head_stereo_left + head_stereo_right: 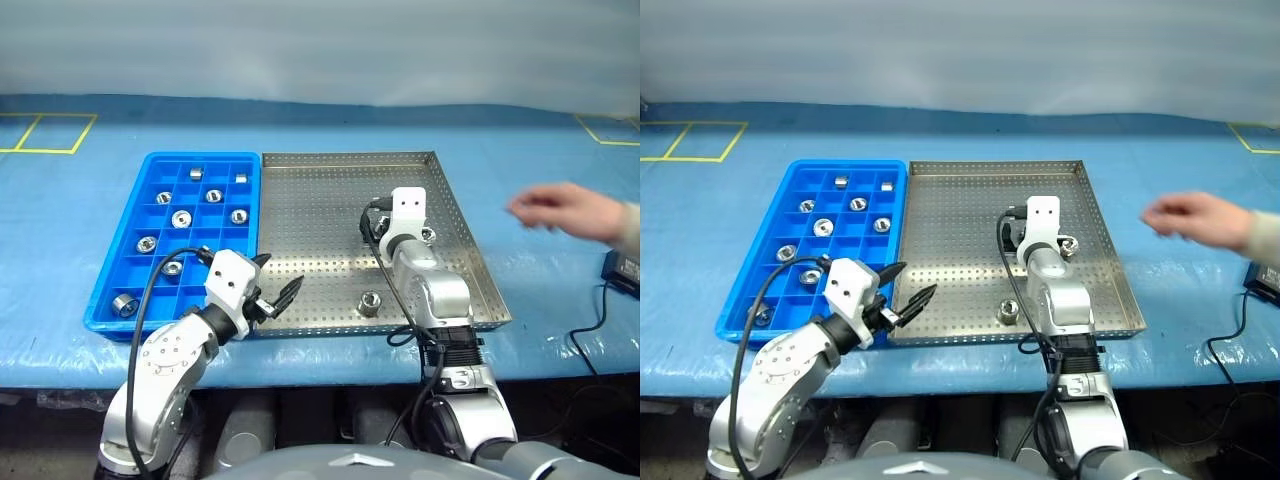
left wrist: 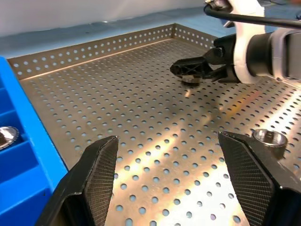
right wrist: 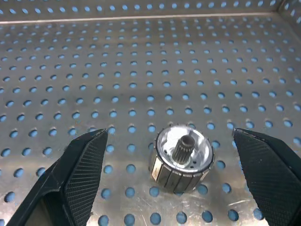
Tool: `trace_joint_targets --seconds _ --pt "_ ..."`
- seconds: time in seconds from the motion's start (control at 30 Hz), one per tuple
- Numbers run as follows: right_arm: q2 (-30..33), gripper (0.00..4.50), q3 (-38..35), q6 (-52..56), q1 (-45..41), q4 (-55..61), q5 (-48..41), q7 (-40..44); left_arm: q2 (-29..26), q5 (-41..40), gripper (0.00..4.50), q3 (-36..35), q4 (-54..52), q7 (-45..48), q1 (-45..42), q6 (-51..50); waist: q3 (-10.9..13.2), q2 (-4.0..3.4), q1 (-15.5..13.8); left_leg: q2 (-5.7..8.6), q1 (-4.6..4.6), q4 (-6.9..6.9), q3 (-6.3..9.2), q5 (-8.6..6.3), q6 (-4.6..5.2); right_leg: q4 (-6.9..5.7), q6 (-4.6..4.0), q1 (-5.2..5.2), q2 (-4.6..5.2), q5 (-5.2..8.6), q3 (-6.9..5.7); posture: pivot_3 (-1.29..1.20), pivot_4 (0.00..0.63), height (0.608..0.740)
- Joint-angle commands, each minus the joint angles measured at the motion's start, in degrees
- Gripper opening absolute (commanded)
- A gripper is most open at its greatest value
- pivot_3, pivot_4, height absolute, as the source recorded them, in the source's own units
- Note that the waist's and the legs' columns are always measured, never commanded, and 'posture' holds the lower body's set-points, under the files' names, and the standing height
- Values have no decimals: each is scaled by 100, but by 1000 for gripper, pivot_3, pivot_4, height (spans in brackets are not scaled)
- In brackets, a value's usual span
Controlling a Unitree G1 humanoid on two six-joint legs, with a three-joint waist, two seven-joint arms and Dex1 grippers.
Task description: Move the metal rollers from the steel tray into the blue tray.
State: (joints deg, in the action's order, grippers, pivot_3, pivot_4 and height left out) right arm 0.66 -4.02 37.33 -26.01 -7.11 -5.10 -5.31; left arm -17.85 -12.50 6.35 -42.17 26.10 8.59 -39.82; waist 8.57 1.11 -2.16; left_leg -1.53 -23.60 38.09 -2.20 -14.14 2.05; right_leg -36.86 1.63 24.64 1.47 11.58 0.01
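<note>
right wrist view, metal roller (image 3: 182,158) on steel tray (image 3: 141,56), between wide-open empty jaws, untouched

The two head cameras look from above, forward and down, over both arms onto the blue table cover (image 1: 60,230). They sit side by side and share almost the same scene: the blue tray (image 1: 152,166), the steel tray (image 1: 330,190) and a person's hand (image 1: 560,210) on the right. The left wrist camera is low and near the steel tray floor, looking across it between the left gripper (image 2: 169,183) towards the right gripper (image 2: 195,70). The right wrist camera looks closely down at one roller (image 3: 182,158) between the fingers (image 3: 80,169) of its own arm
</note>
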Motion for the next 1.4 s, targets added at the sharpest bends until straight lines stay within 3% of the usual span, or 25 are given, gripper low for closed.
trace_joint_targets --seconds 0.03,1.13,1.4 --pt "-69 4500 -47 -175 -8 79 -75 69 -86 -159 3687 164 -392 -9 45 -49 1 -2 -2 0 1 0 -1 0 0 0 0 -1 0 0 2 187 150 740" --pt "-226 4500 117 -118 -157 703 -98 292 -222 -195 3687 448 -337 -535 -106 -109 10 -18 -2 -1 1 -2 0 0 0 0 -4 1 0 4 3 181 150 740" --pt "-325 4500 1034 -16 -296 948 -218 1239 -218 -176 3687 448 -379 -703 -35 -109 10 -18 -20 -2 2 -9 3 0 -1 0 -6 2 -2 5 1 220 150 740"
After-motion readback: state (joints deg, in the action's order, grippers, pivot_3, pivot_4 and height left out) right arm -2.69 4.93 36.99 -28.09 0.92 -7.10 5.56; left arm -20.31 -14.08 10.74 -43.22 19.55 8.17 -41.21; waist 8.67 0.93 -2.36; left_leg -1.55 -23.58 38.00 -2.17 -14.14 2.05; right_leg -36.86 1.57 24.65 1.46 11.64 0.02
